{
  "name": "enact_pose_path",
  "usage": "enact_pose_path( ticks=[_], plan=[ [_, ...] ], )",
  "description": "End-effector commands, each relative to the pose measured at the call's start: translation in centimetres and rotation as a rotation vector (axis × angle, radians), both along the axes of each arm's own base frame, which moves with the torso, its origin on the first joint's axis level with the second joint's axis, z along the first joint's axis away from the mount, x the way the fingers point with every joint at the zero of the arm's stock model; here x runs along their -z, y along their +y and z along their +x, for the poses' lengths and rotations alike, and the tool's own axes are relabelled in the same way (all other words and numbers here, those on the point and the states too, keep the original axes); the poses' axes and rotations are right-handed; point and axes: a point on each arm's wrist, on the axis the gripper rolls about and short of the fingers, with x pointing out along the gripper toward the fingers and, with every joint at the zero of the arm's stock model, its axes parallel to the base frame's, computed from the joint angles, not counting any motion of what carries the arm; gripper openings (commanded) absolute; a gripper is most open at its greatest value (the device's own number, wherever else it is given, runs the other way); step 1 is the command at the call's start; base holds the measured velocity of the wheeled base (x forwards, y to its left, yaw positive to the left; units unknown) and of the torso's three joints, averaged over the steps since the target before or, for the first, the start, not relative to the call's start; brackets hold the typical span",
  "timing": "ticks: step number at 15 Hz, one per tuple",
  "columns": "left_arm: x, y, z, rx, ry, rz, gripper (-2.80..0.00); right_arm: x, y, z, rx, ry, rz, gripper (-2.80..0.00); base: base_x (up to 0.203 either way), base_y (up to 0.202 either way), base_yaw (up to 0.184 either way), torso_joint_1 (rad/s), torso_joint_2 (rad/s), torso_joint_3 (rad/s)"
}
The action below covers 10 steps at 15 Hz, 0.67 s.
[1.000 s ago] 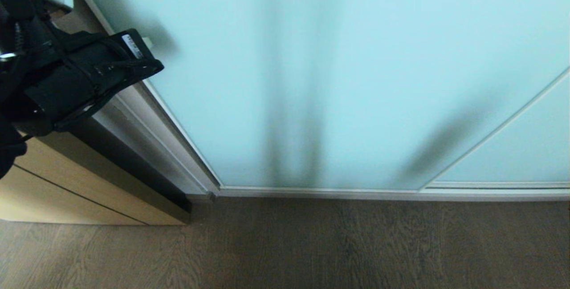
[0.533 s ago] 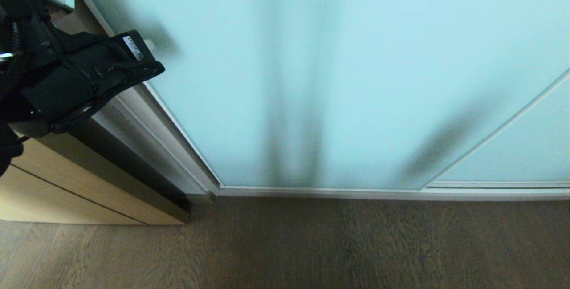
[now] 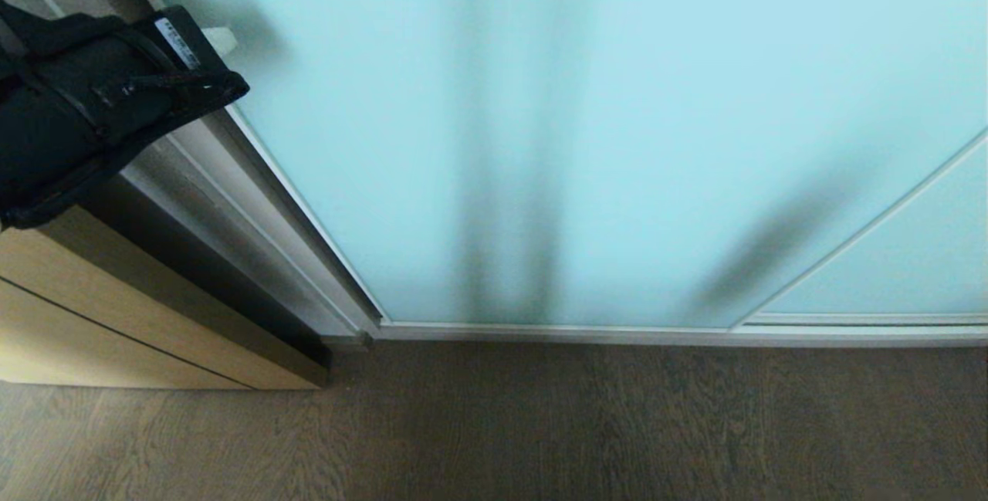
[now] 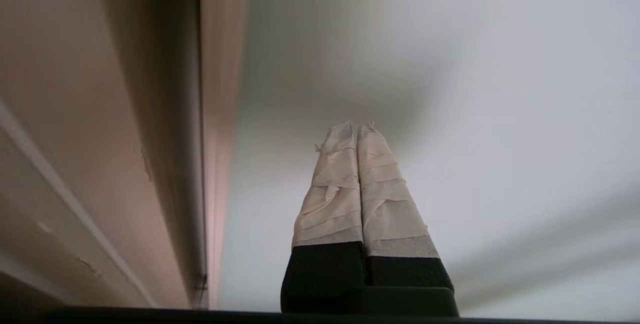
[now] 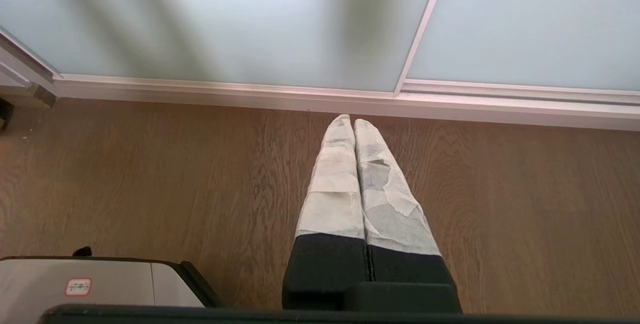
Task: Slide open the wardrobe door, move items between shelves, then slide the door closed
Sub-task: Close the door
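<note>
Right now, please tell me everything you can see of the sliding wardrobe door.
The sliding wardrobe door is a tall panel of frosted pale aqua glass in a thin silver-white frame. It looks closed, its lower rail meeting the wood floor. Soft dark shadows fall across it. The left gripper, shut, points at the glass near the door's left edge; whether it touches is unclear.

1. Tan wood-grain panel [image 3: 116, 316] with one thin dark seam, low and to the left of the left pincer [image 3: 222, 38].
2. Dark shadowed strip [image 3: 201, 262] along that panel's edge, under the same pincer.
3. Grey-brown plank floor [image 3: 540, 424], well below the left pincer and directly beneath the right pincer [image 5: 354, 120].
</note>
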Motion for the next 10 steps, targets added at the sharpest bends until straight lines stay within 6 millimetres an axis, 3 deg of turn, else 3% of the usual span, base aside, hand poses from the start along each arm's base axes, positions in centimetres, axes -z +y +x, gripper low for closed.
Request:
enact_pose_path(
  ticks=[1,6,10],
  plan=[
    [-0.9,0.2,-2.4,0.011,-0.044,-0.004,-2.8,0.0,0.0,0.0,0.0,0.001,0.0,-2.8,0.0,0.0,0.0,0.0,0.0,0.0],
    [-0.9,0.9,-8.1,0.035,-0.081,0.041,-2.8,0.0,0.0,0.0,0.0,0.002,0.0,-2.8,0.0,0.0,0.0,0.0,0.0,0.0],
    [1.9,2.6,-14.1,-0.008,-0.047,0.163,-2.8,0.0,0.0,0.0,0.0,0.001,0.0,-2.8,0.0,0.0,0.0,0.0,0.0,0.0]
  ],
)
